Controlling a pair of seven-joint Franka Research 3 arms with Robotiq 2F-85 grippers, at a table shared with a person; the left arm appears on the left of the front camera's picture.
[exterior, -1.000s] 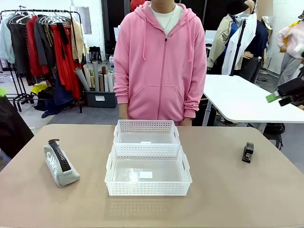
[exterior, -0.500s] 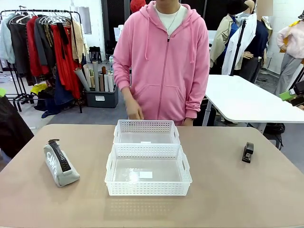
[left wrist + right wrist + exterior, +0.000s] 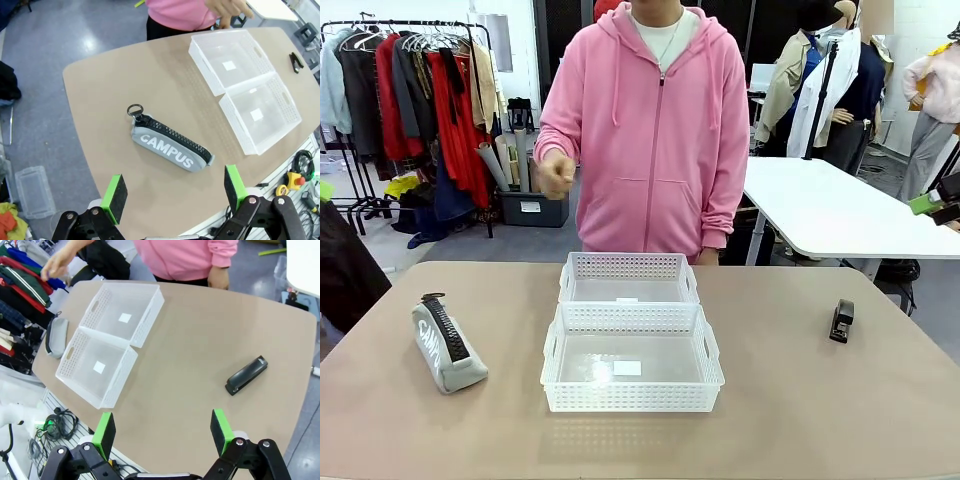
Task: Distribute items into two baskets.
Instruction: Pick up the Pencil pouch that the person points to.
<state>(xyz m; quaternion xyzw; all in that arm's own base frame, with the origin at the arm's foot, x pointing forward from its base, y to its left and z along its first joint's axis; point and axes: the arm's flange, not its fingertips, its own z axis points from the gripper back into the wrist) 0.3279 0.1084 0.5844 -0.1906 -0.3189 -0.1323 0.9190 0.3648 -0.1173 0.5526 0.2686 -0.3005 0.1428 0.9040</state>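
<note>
The grey pouch (image 3: 448,345) with a black zipper lies on the table's left side. In the left wrist view the pouch (image 3: 170,145) is ahead of my left gripper (image 3: 174,192), which hangs open well above it. The black stapler (image 3: 842,320) lies at the right. My open right gripper (image 3: 162,431) hovers high over the table, with the stapler (image 3: 246,375) ahead of its fingers. Two white baskets stand end to end mid-table: one basket (image 3: 632,397) is nearer me and the other basket (image 3: 626,265) is by the person. Both are empty.
A person in a pink hoodie stands at the far edge with one hand (image 3: 556,175) raised in a loose fist, off the table. A green pad (image 3: 923,203) of my right gripper shows at the picture's right edge. Bare tabletop surrounds the baskets.
The person's hand has risen from beside the body to chest height. My right gripper has drawn back toward the picture's right edge. The pouch, stapler and baskets have not moved.
</note>
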